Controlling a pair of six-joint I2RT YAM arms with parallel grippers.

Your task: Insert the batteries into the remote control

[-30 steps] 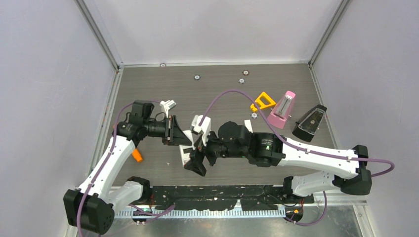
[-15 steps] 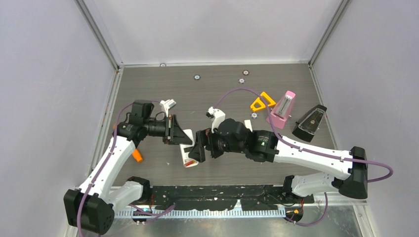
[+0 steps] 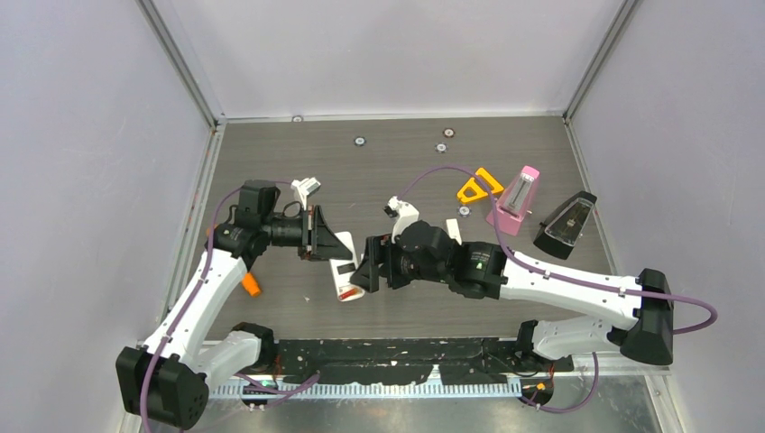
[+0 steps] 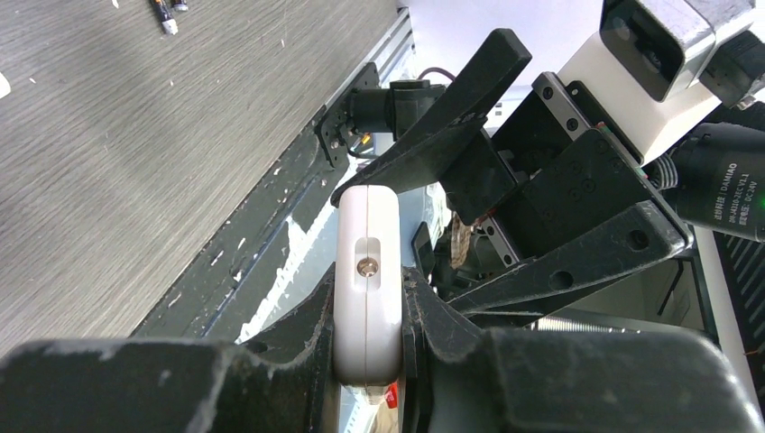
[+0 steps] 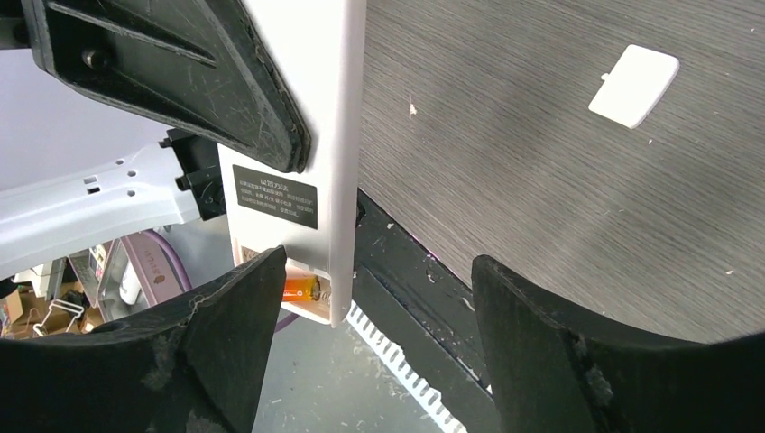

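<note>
One black label [image 5: 275, 196] (unreadable) on remote [image 5: 341, 108]

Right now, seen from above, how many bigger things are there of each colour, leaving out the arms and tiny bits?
White: 2, remote control and battery cover
Orange: 1, cone-ended stick
Yellow: 1, triangle
Pink: 1, metronome-like wedge
Black: 1, wedge-shaped case
Total: 6
</note>
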